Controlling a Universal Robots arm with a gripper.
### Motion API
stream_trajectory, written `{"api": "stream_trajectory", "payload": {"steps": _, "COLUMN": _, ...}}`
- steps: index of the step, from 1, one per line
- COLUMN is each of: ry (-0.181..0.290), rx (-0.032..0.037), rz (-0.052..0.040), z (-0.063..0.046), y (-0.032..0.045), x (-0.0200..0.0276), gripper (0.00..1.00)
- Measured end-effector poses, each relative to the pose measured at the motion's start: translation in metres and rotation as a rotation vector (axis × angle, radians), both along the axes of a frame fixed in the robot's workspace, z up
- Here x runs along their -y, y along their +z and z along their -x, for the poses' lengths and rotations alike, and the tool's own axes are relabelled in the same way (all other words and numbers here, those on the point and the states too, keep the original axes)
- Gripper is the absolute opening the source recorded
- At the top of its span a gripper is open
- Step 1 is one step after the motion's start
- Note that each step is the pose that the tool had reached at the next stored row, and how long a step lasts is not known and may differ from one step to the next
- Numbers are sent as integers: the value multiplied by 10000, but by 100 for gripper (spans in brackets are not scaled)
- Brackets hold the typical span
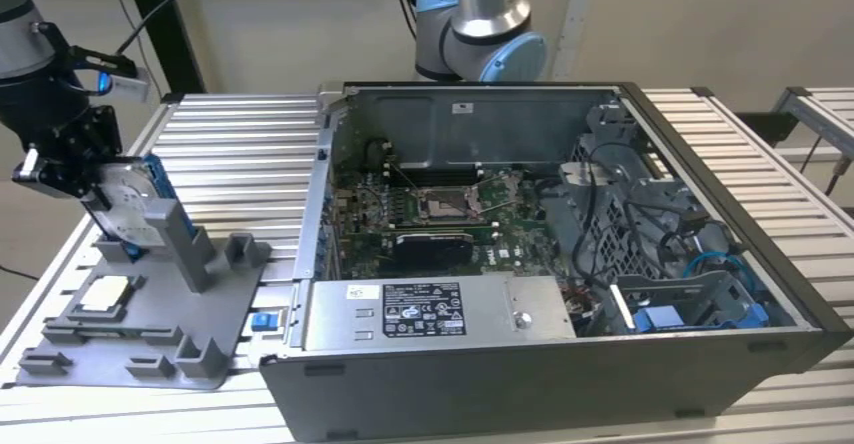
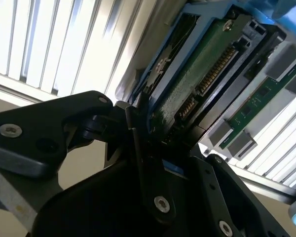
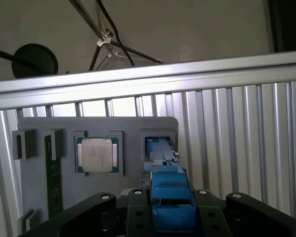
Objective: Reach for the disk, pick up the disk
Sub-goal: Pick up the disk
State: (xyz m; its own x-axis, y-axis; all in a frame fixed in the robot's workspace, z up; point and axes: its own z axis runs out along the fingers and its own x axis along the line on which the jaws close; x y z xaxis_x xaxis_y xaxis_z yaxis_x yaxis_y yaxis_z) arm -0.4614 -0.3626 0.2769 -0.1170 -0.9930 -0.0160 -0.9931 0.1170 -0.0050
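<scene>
Gripper (image 1: pixel 96 194): at the exterior view's left, closed on the disk (image 1: pixel 130 202). Disk: stands on edge, slightly tilted, held between the fingers (image 2: pixel 138 148) by its broad faces; its lower end is at the slot of the grey fixture (image 1: pixel 147 339), and whether it clears the slot cannot be told. Open computer case (image 1: pixel 534 374): well apart, toward the exterior view's right.
</scene>
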Motion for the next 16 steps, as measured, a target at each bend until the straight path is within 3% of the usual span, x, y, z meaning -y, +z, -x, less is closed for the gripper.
{"api": "stream_trajectory", "payload": {"steps": 16, "ry": 16, "rx": -1, "rz": 0, "z": 6, "y": 207, "x": 0, "gripper": 0}}
